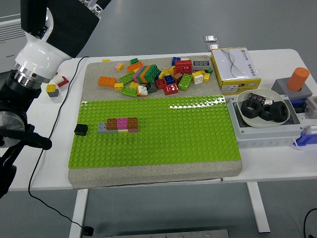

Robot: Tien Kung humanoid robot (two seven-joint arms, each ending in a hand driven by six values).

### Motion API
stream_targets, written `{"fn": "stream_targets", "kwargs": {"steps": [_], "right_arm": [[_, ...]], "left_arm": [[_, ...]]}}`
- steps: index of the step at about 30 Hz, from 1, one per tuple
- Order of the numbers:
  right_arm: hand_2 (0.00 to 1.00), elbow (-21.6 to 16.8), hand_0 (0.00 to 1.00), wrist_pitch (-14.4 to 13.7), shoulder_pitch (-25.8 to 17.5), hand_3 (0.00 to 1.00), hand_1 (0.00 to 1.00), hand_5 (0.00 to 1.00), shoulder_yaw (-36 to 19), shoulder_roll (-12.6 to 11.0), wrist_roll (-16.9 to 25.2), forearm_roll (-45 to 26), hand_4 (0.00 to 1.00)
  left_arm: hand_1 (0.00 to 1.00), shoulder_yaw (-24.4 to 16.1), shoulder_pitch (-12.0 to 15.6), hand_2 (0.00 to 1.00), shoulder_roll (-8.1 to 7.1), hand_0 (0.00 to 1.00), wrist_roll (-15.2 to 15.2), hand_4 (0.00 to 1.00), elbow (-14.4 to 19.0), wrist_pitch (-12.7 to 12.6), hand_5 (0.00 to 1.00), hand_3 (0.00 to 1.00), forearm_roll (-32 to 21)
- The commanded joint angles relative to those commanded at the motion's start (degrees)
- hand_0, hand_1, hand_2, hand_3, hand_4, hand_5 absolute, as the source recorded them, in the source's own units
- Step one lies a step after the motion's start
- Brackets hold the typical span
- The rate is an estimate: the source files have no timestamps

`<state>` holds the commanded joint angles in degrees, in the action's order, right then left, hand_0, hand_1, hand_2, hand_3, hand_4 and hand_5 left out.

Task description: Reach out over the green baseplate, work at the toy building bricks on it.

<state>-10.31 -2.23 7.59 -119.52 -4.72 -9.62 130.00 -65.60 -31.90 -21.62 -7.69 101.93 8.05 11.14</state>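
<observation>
The green baseplate (163,134) lies on a grey mat in the middle of the table. On its left part stands a short row of bricks (119,124): grey, brown, pink and brown. A single black brick (81,130) sits at the plate's left edge. A pile of loose coloured bricks (153,77) lies on the mat behind the plate. My left arm (37,59) rises at the upper left, well left of and above the plate. Its black hand (64,22) is cut off by the picture's top edge. The right arm is out of sight.
A yellow and white box (234,67) stands at the back right. A white bowl (242,101) with black rings rests on a grey case, beside an orange cylinder (297,78). A few small bricks (52,89) and a black cable (49,144) lie left of the mat.
</observation>
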Motion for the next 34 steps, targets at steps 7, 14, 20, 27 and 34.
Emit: {"fn": "stream_targets", "kwargs": {"steps": [7,14,20,27,34], "right_arm": [[0.642,0.00,0.660,0.04,-0.27,0.714,0.626,0.998,-0.56,0.20,0.04,0.00,0.722],[0.642,0.00,0.661,0.19,-0.44,0.714,0.625,0.998,-1.30,0.20,0.06,0.00,0.719],[0.642,0.00,0.663,0.26,-0.77,0.714,0.625,0.998,-2.53,0.13,-0.04,0.00,0.718],[0.642,0.00,0.662,0.53,-0.69,0.714,0.625,0.998,-4.53,0.24,0.35,0.00,0.716],[0.643,0.00,0.661,0.90,-0.93,0.715,0.626,0.998,-6.25,0.52,0.52,0.00,0.719]], "left_arm": [[0.921,-0.87,0.30,0.998,-0.51,0.811,-4.18,0.658,0.00,-5.21,0.724,0.868,8.21],[0.926,0.85,-0.29,0.998,-0.40,0.814,-5.08,0.758,0.00,-12.58,0.947,0.984,17.96],[0.926,0.92,0.22,0.998,-0.43,0.808,-4.99,0.781,0.00,-11.85,0.983,0.959,21.21],[0.919,-3.62,3.76,0.995,-0.25,0.792,-7.09,0.789,0.00,-11.60,0.956,0.844,22.10],[0.898,-7.44,12.82,0.961,1.77,0.778,-6.54,0.765,0.00,-13.67,0.833,0.698,21.71]]}}
